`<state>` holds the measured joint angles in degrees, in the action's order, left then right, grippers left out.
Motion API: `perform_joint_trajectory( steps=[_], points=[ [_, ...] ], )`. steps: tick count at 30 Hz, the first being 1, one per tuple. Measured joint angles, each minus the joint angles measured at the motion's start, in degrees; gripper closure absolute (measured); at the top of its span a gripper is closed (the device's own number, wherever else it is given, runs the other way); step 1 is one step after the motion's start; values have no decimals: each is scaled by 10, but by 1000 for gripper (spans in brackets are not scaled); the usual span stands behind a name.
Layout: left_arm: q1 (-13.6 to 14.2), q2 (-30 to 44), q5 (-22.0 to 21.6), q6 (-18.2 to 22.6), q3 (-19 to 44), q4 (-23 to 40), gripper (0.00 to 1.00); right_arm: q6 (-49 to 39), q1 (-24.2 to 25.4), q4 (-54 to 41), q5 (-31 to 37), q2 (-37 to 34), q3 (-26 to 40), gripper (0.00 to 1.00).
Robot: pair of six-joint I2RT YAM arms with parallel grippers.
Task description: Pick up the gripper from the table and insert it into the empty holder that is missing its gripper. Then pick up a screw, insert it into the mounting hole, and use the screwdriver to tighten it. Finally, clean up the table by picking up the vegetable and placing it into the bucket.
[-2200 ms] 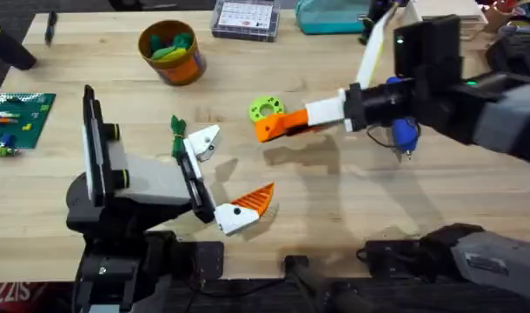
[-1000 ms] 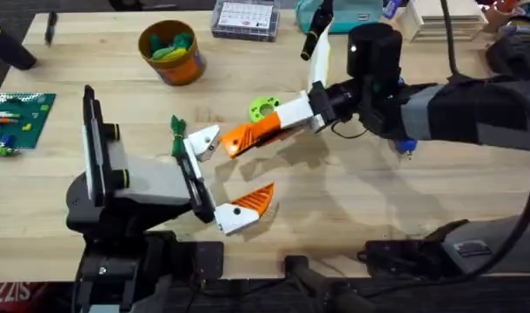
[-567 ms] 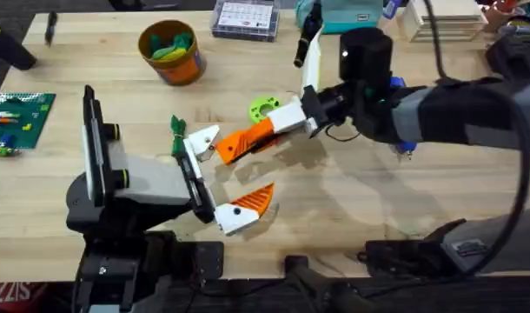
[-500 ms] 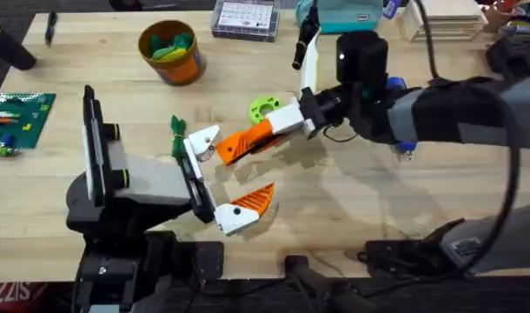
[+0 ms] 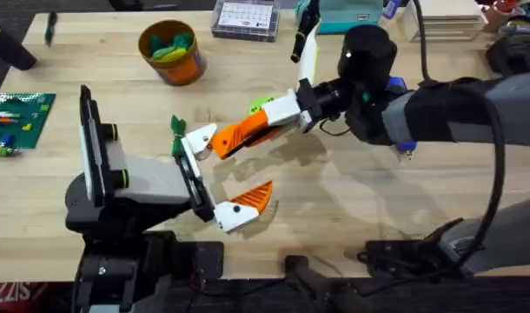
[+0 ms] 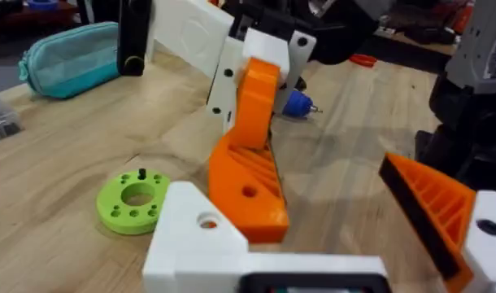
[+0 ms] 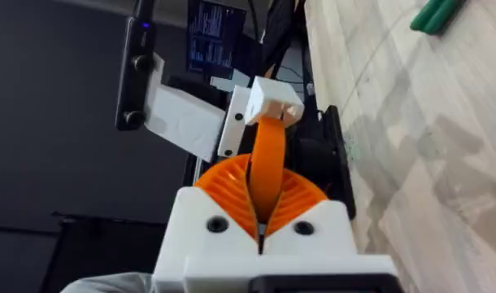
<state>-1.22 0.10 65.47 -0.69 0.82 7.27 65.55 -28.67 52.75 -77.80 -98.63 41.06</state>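
Jaws on your right arm (image 5: 278,117) are clamped on the orange fingertip (image 5: 243,135); right wrist cam shows it pinched between the two orange ribbed pads (image 7: 224,195), sticking straight out. Your left arm's jaws (image 5: 215,178) stand open, w/ nothing between them. One side carries an orange pad (image 5: 255,198), the other is a bare white holder (image 5: 202,139) w/ a screw hole in it.

Fingertip's position: approx. centre of the desk (image 5: 352,200), tilted, w/ its free end right at the bare holder. From the overhead cam the two look to be touching or nearly so; can't tell if it's seated. Left wrist cam has the fingertip (image 6: 248,159) upright just behind the holder (image 6: 203,236), ribbed face and a hole visible.

Lime-green ring disc (image 5: 261,106) lies just at 12 o'clock of the fingertip, partly covered by your right arm. Leafy green toy piece (image 5: 176,128) sits at 9 o'clock of the bare holder, close to it. Orange bucket (image 5: 171,52), yellow rim, green and yellow bits inside, stands approx. 11 o'clock from there, well apart. Blue screwdriver (image 5: 402,139) lies at 3 o'clock of the fingertip, mostly hidden behind your right arm. Clear parts box (image 5: 245,19) sits at the far edge, 12 o'clock.
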Motion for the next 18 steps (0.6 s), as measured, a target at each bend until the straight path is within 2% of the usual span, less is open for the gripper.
perform_joint_trajectory(
  steps=[6,18],
  points=[
    [0,0,-4,0,0,0,15,8,-19,0,12,-1,0,996],
    [-2,0,-6,-20,0,0,14,16,-19,19,21,-31,0,996]
  ],
)
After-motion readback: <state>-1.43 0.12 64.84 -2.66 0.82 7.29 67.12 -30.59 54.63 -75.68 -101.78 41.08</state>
